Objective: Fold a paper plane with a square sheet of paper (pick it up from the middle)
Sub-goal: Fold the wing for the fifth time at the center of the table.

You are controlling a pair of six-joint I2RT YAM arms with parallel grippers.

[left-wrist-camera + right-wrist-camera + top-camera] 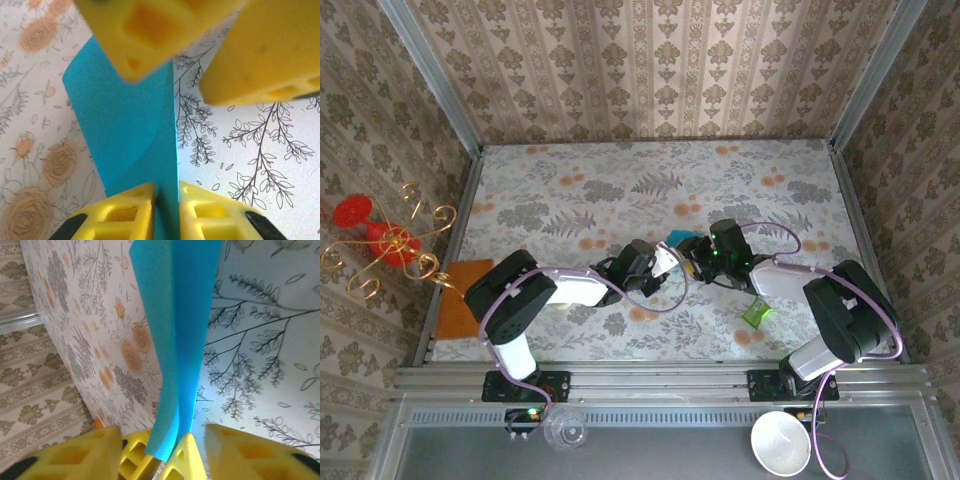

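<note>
The left gripper [166, 196] is pinched narrow on the folded sheet of paper [125, 125]. In the left wrist view the teal strip runs down into the slim gap between its two yellow fingers [125, 217] and fills it. Ahead of those fingers the paper has a straight, crisp edge on its right side and a slanted edge on its left, and a faint curved line crosses its layers. At the paper's far end, two yellow blocks of the other arm show with bare table between them. The paper's far corner passes behind the left block.

The right gripper [160, 440] has its fingers [260, 455] well apart. In the right wrist view the paper comes down between them as a narrow doubled band, its long edges close together. Its lower tip ends beside smaller yellow parts in the middle, and I cannot tell whether those parts touch it.

From above, the two hands meet nose to nose near the middle of the table [770, 200], with the paper a small teal patch between their tips. Beyond both hands, flowered tabletop stretches to the back wall [650, 70]. On the outer side of the left hand, tabletop runs to the side rail [468, 195]. A green wrapper [756, 312] lies behind the right hand, just beside its forearm, towards the near edge. An orange mat [460, 298] lies well behind and outward of the left hand, at the table's left edge.
</note>
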